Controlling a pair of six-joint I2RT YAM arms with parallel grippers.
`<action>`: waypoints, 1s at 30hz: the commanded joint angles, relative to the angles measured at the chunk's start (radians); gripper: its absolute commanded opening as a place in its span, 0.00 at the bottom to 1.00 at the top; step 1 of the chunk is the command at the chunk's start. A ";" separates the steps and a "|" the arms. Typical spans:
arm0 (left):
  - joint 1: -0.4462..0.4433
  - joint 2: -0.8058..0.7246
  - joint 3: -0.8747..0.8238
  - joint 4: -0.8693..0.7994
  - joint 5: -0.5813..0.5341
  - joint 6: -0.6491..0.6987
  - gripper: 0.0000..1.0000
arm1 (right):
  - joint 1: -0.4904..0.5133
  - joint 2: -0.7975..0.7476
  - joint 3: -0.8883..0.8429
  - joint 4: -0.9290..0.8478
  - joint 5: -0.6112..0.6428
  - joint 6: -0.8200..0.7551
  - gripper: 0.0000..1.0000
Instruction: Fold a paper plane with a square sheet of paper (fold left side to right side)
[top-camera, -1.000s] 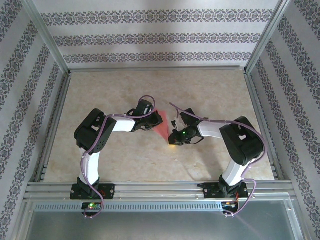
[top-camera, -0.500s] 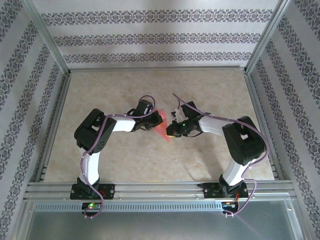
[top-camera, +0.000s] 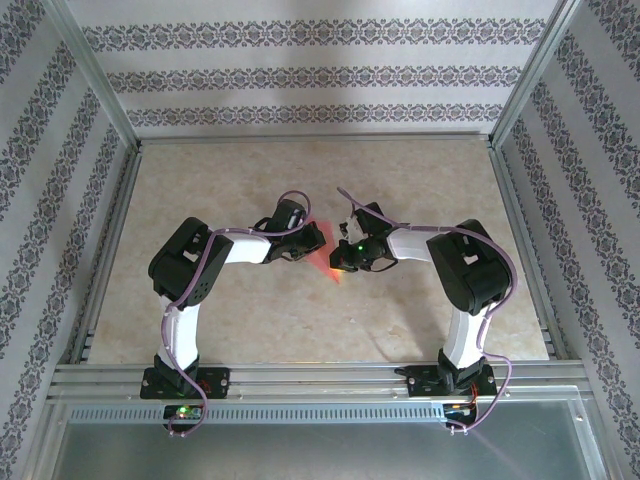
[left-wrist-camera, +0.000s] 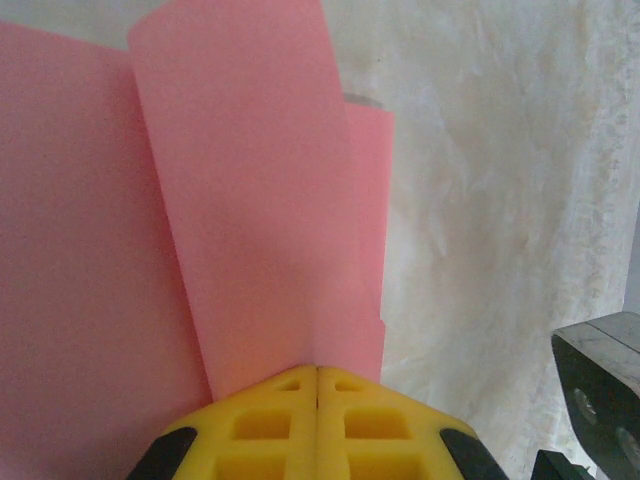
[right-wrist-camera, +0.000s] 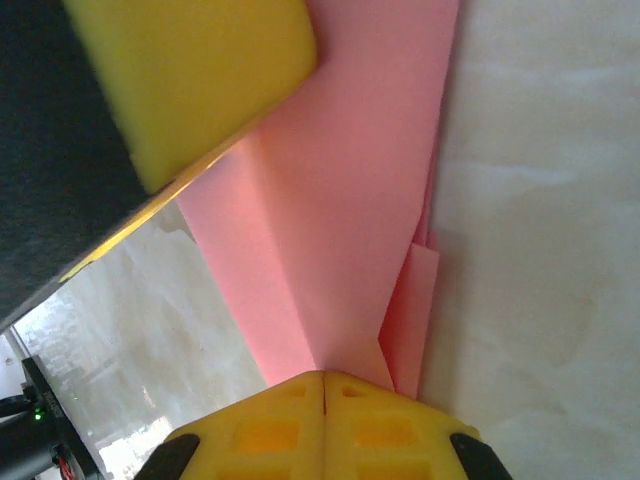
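Observation:
The salmon-pink sheet of paper (top-camera: 322, 262) lies folded into a narrow, layered strip on the table between the two arms. In the left wrist view a long flap (left-wrist-camera: 250, 200) lies over a wider layer. My left gripper (left-wrist-camera: 317, 372) is shut, its yellow tips together on the paper's upper end (top-camera: 303, 248). My right gripper (right-wrist-camera: 324, 378) is also shut, with its tips set on the paper (right-wrist-camera: 350, 200) where the creases meet, at the strip's lower right edge (top-camera: 340, 262). A yellow finger (right-wrist-camera: 190, 70) of the left gripper shows at the top left of the right wrist view.
The beige marbled tabletop (top-camera: 250, 310) is fenced by aluminium rails (top-camera: 300, 375) at the near edge and patterned walls on the other sides. Part of the right arm's grey body (left-wrist-camera: 600, 390) shows at the lower right of the left wrist view.
My right gripper has slid forward and slightly left onto the paper, and the right arm's elbow has swung inward. The left arm has held still.

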 joint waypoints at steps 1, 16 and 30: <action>0.000 0.071 -0.031 -0.218 -0.094 0.047 0.00 | -0.004 0.023 -0.005 -0.044 0.047 -0.013 0.00; 0.026 -0.109 -0.043 0.047 0.055 0.164 0.05 | -0.020 0.071 -0.066 -0.059 0.050 -0.068 0.00; -0.022 -0.091 -0.185 0.305 0.157 0.029 0.00 | -0.016 0.066 -0.066 -0.092 0.085 -0.084 0.00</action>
